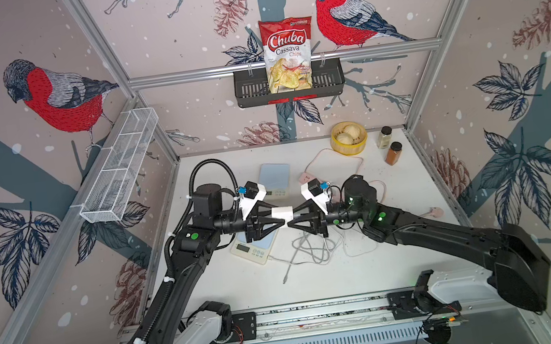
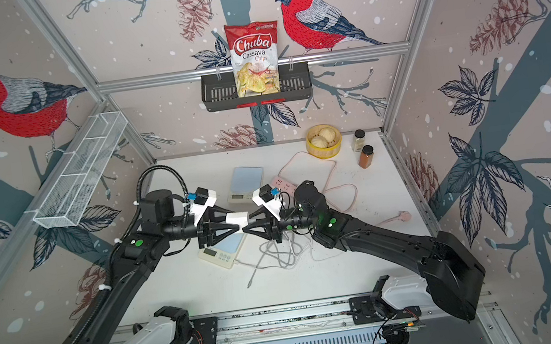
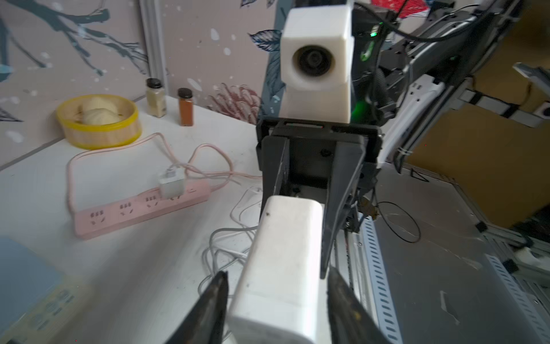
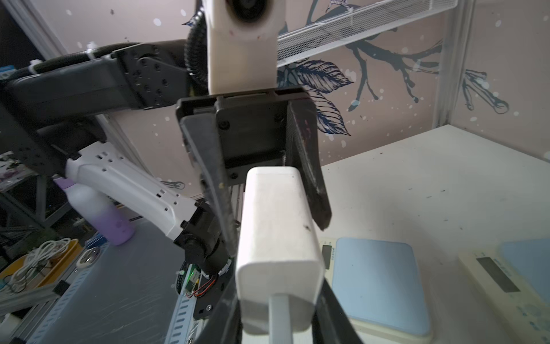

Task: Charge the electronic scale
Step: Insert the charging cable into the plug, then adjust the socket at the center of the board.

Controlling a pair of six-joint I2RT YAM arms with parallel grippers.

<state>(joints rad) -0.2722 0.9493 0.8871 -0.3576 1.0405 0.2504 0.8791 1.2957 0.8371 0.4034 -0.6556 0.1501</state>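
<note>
Both arms meet nose to nose above the middle of the worktop. Between them hangs the white charger brick, clear of the surface. The right gripper is clamped on one end of it; its wrist view shows a finger tight against the brick's side. That's the end where the white cable plugs in. The left gripper brackets the other end with its jaws parted, and there's daylight beside one finger.

More white cable lies in a loose tangle on the worktop beneath the right gripper. Under the left gripper sits the near scale, blue-topped, its display end nearer the front edge. A strand reaches its right side, but I can't tell whether it's plugged in.

A second scale sits toward the back edge. Just right of it is the pink power strip, with a small white plug in one socket.
</note>
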